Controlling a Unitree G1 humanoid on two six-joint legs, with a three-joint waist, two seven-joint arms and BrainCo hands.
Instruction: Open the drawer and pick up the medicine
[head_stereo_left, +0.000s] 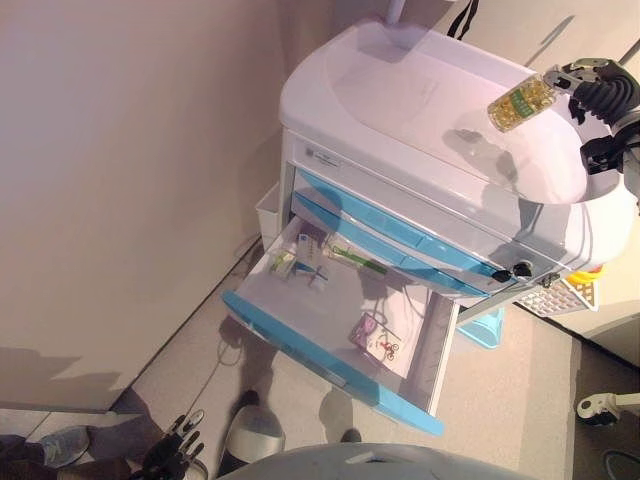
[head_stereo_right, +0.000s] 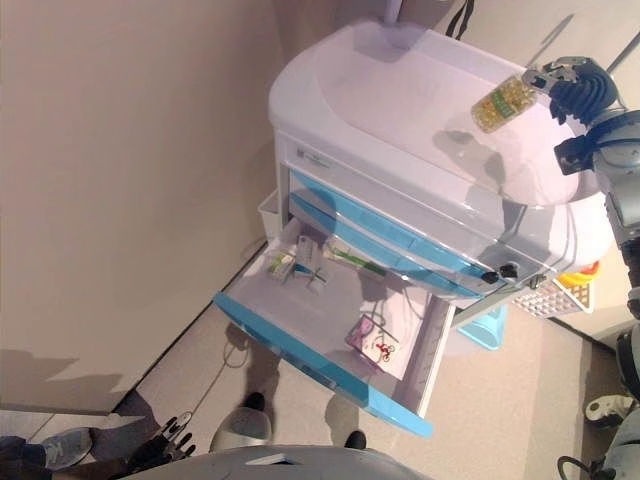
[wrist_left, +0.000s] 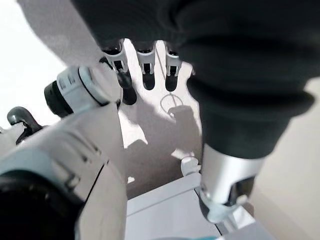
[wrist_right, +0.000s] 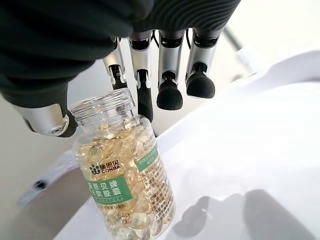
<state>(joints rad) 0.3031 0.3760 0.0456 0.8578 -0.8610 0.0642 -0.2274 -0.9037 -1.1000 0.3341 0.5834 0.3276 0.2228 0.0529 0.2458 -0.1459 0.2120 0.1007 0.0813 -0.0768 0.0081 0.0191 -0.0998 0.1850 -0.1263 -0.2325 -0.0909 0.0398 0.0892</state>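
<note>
the medicine bottle (wrist_right: 125, 170), clear and full of yellow capsules, is pinched by its cap end between the thumb and fingers of the right hand (head_stereo_left: 598, 95) and is held in the air above the white top of the cart (head_stereo_left: 400, 90). the drawer (head_stereo_left: 340, 330) with the blue front is pulled out, with small packets seen inside, while the left hand (wrist_left: 145, 65) is seen low by the floor with its fingers straight and nothing gripped

A clear bottle (wrist_right: 125, 175) of pale yellow capsules carries a green-and-white label; the white cabinet (head_stereo_left: 420, 110) has sky-blue drawer fronts (head_stereo_left: 330, 362), and the floor (head_stereo_left: 190, 340) is speckled beige.
</note>
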